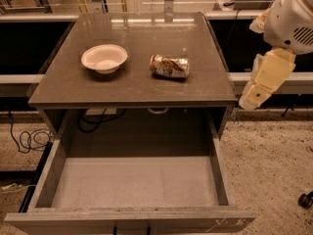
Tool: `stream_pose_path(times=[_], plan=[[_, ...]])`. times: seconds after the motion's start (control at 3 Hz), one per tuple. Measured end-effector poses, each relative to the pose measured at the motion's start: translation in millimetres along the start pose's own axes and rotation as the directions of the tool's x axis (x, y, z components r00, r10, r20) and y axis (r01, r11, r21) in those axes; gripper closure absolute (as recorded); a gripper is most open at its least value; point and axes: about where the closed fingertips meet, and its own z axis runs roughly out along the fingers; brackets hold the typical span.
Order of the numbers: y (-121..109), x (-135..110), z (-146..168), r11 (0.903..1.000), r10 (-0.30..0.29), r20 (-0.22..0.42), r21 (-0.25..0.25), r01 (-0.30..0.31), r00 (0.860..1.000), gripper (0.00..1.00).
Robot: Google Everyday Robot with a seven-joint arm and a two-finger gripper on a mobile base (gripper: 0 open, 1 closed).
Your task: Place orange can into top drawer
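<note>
orange can (169, 65): lying on its side on the tabletop (146, 89), well left of the gripper, apart from it
white bowl (104, 58): upright, farther left, past the can
top drawer (134, 180): pulled open, below and left of the gripper
gripper (255, 93): hangs beside the table's right edge, angled down; can't tell how far open; not holding the can

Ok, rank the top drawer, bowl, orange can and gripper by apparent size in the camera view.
1. top drawer
2. gripper, hanging right of the tabletop; maybe nearer the camera, so unsure
3. bowl, barely above
4. orange can
</note>
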Motion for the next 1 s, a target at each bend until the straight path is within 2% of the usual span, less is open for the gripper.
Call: stream_pose_path(times=[0.33,1.0], plan=[[0,0,0,1.0,0.0,0.0,0.0,0.0,1.0,0.0],[-4,-31,30,0.9937,-0.11,0.067,0.03,0.108,0.992,0.0]])
